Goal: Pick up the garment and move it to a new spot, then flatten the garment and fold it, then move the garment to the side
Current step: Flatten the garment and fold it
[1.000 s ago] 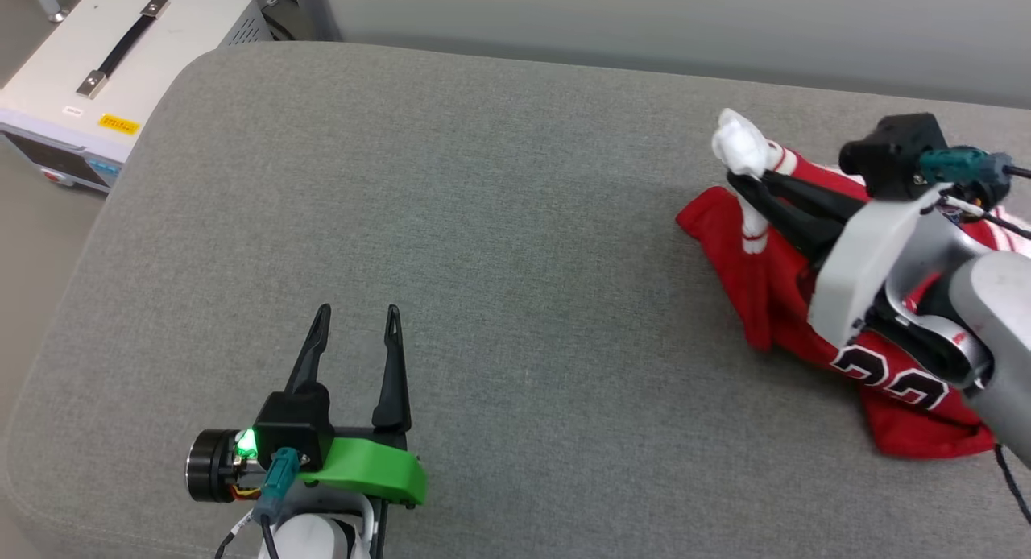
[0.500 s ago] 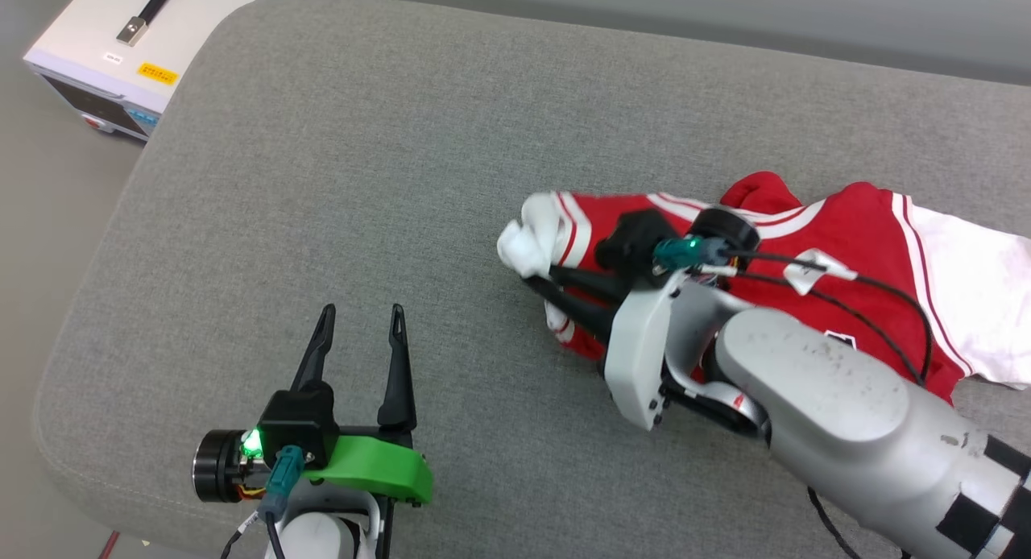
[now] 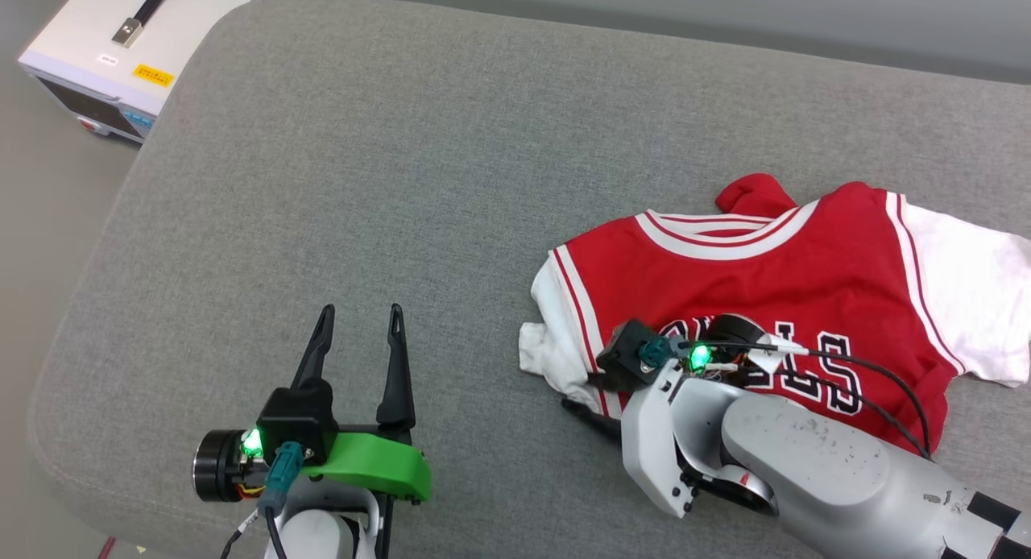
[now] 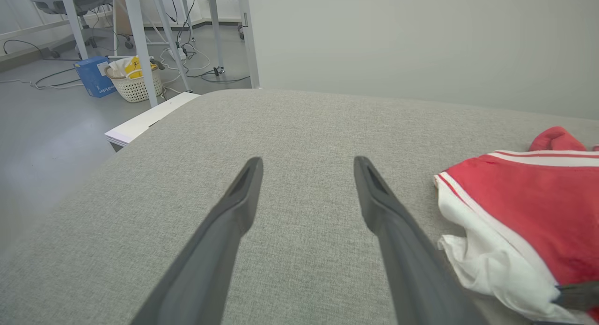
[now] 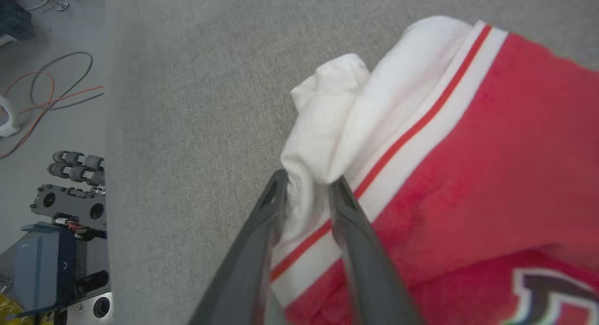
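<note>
From here I see the garment (image 3: 765,277) lying front-up on the right part of the grey cushion (image 3: 403,180), collar toward the far edge. Its black, white-outlined lettering (image 3: 813,366) is partly hidden under my right arm. One white sleeve (image 3: 975,301) is spread out flat on the far right, and the other white sleeve (image 5: 327,105) is bunched into a lump at the shirt's inner edge. My right hand (image 5: 309,176) is down at that bunched sleeve. Its two fingers stand a narrow gap apart with a fold of white sleeve fabric between them, but I cannot tell whether they actually pinch it. My left hand (image 3: 359,311) is held above the near edge of the cushion, fingers spread wide with nothing between them, pointing away from me and clear of the shirt. Off the cushion's far left corner stands a white equipment case (image 3: 89,51) with a black handle and a yellow label.
</note>
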Controlling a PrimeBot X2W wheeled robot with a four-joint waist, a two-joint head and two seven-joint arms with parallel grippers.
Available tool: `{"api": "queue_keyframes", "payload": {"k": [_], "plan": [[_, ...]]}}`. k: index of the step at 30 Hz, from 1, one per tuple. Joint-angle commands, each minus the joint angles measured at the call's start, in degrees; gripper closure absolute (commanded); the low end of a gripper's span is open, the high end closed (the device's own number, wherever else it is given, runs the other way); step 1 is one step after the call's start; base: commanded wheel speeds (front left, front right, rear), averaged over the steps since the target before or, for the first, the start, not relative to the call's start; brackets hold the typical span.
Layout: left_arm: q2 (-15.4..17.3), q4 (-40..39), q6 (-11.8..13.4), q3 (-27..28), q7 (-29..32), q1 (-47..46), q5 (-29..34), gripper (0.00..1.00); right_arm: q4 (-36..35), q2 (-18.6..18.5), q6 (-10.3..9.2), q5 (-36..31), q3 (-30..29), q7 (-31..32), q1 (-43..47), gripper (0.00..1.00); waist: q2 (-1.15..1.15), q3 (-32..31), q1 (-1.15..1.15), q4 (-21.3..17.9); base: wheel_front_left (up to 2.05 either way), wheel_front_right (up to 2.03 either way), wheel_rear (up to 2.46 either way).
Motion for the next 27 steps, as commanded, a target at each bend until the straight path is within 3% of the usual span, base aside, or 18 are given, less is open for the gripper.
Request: {"api": "queue_keyframes", "payload": {"k": [1, 6, 11, 15, 18, 22, 27], "plan": [[-0.2, 0.2, 0.1, 0.4, -0.3, -0.7, -0.1, 0.0, -0.1, -0.3, -0.04, -1.0, 0.1, -2.9, 0.3, 0.0, 0.0, -1.1, 0.0, -0.7, 0.0, 0.0, 0.0], [-0.2, 0.1, -0.4, 2.0, -0.3, 0.3, 0.7, 0.0, -0.5, -1.4, -0.04, -3.5, -2.3, -13.1, 0.9, 0.0, 0.0, -3.6, 0.0, -2.1, 0.0, 0.0, 0.0], [0.1, -0.6, -1.9, 4.7, -0.3, 0.9, 2.4, 0.0, -1.5, -3.0, -0.04, -7.1, -11.2, -19.8, 4.6, 0.0, 0.0, -5.8, 0.0, -4.4, 0.0, 0.0, 0.0], [1.2, -1.3, -3.5, 6.4, -0.3, 0.1, 3.4, 0.0, -2.9, -3.1, -0.04, -12.8, -24.1, -22.1, 9.8, 0.0, 0.0, -6.7, 0.0, -6.4, 0.0, 0.0, 0.0], [1.9, -1.8, -6.2, 7.2, -0.3, -1.6, 2.7, 0.0, -5.9, -2.0, -0.04, -18.6, -35.0, -22.5, 15.5, 0.0, 0.0, -6.8, 0.0, -8.0, 0.0, 0.0, 0.0], [3.9, -1.1, -9.7, 7.6, -0.3, -5.0, 3.0, 0.0, -11.9, 1.0, -0.04, -26.1, -48.5, -22.5, 23.9, 0.0, 0.0, -6.8, 0.0, -9.8, 0.0, 0.0, 0.0], [6.9, 1.1, -12.4, 5.9, -0.3, -10.2, 3.6, 0.0, -18.0, 5.6, -0.04, -32.6, -59.9, -22.5, 32.4, 0.0, 0.0, -6.8, 0.0, -11.7, 0.0, 0.0, 0.0]]}}
